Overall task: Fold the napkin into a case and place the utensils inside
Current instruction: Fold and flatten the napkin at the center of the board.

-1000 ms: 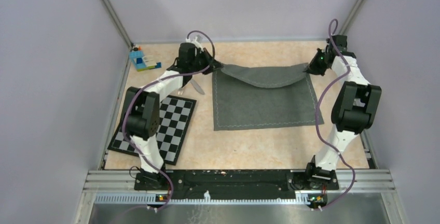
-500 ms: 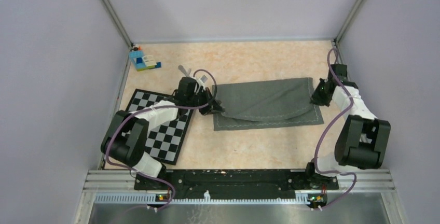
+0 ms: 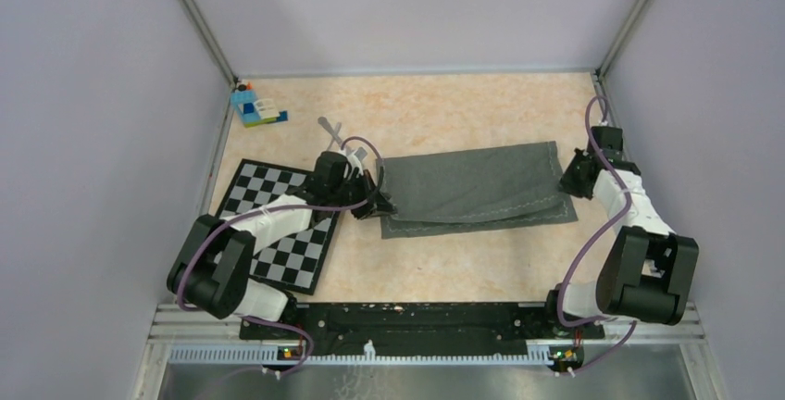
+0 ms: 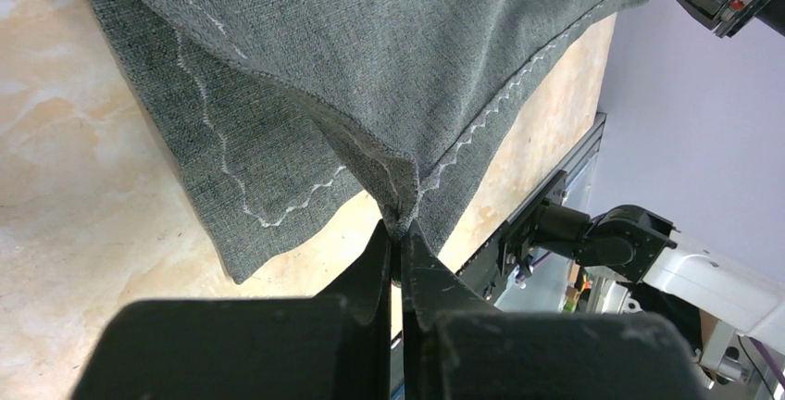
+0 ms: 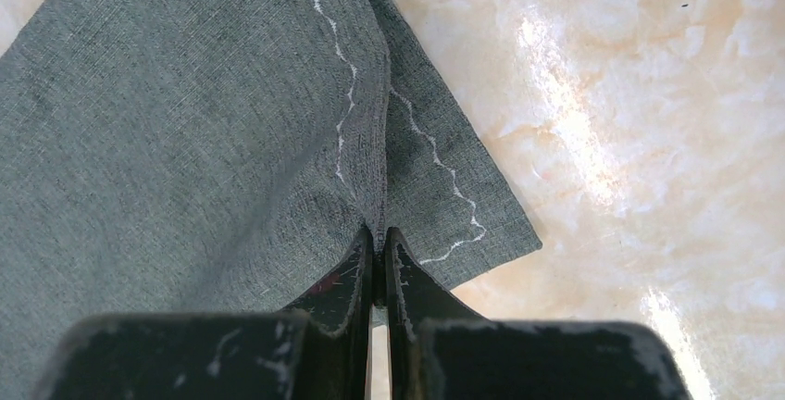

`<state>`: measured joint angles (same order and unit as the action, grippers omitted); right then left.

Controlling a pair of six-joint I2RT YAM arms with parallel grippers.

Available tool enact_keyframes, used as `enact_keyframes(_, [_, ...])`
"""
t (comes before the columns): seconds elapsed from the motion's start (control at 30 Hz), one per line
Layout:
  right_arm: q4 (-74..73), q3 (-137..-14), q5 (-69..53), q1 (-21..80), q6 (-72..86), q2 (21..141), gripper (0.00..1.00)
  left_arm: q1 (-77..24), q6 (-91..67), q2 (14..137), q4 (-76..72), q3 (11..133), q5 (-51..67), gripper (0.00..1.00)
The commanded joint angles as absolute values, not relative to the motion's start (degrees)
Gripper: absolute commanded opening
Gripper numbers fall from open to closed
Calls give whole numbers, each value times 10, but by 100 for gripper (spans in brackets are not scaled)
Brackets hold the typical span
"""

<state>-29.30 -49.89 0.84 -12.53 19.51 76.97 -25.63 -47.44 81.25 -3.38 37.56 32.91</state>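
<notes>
While low, tools point(image 4: 396, 231) point(image 5: 375, 233) on napkin point(image 3: 472, 182) corners

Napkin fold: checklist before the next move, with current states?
1. Grip of left fingers on a corner of the dark grey stitched-hem cloth napkin: ok, shut on it.
2. Grip of right fingers on the other corner: ok, shut on it.
3. Layer edges matched: not ok, the lower hem shows past the upper layer.
4. Clearance of black-and-white checkered mat from the cloth: ok, apart.
5. Both utensils in sight: ok, two silver metal pieces are visible.
</notes>
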Motion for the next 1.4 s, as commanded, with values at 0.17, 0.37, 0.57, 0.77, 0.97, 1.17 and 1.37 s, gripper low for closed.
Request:
enact_keyframes(0.17, [-252, -482, 16, -130, 197, 793, 0, -277, -467, 847, -75, 361, 322, 0])
enact_keyframes(0.37, [-253, -476, 29, -130, 198, 786, 0, -279, -461, 867, -69, 360, 311, 0])
enact_keyframes(0.57, [-254, -474, 31, -130, 198, 777, 0, -279, -454, 873, -62, 361, 300, 0])
enact_keyframes(0.77, [-250, -470, 28, -130, 199, 781, 0, -279, -451, 883, -59, 360, 294, 0])
enact_keyframes(0.97, [-248, -466, 26, -130, 200, 787, 0, -279, -450, 895, -60, 360, 294, 0])
enact_keyframes(1.17, [-244, -460, 25, -130, 201, 791, 0, -279, -447, 898, -59, 357, 294, 3])
enact_keyframes(1.37, [-239, -458, 21, -130, 202, 800, 0, -279, -446, 901, -57, 356, 292, 6])
